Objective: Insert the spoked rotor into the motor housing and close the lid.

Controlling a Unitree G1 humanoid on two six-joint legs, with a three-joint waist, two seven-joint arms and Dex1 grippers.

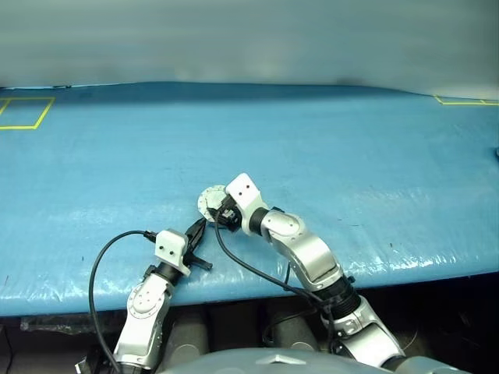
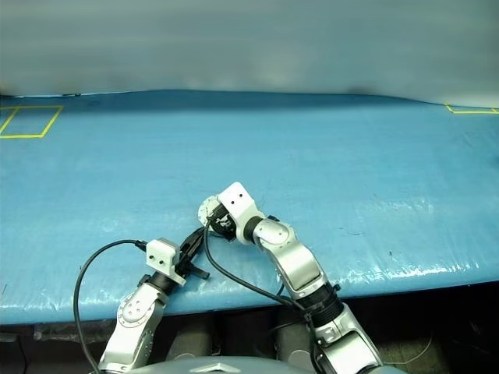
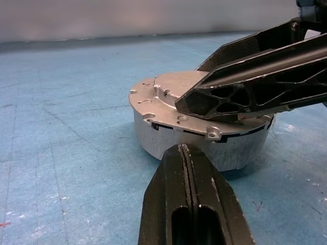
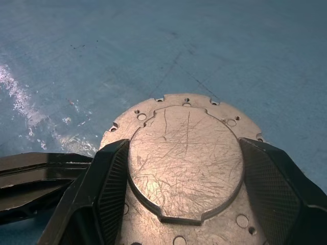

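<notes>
A wide desk covered by a smooth blue plastic sheet spans the whole scene, its front edge glossy and slightly wrinkled where the sheet folds down. Yellow tape outlines form a rectangle on the blue surface at the far left corner, and more yellow tape lines mark the far right corner. Behind the desk stands a plain pale grey wall.

**Your robot's arms, as built**

You see two arms of rounded silver-grey segments joined by black collars. Each wrist carries a white blocky housing with small dark holes. Black cables loop from both wrists. The fingers are black, with lattice-like cut-outs and textured inner pads.
</notes>
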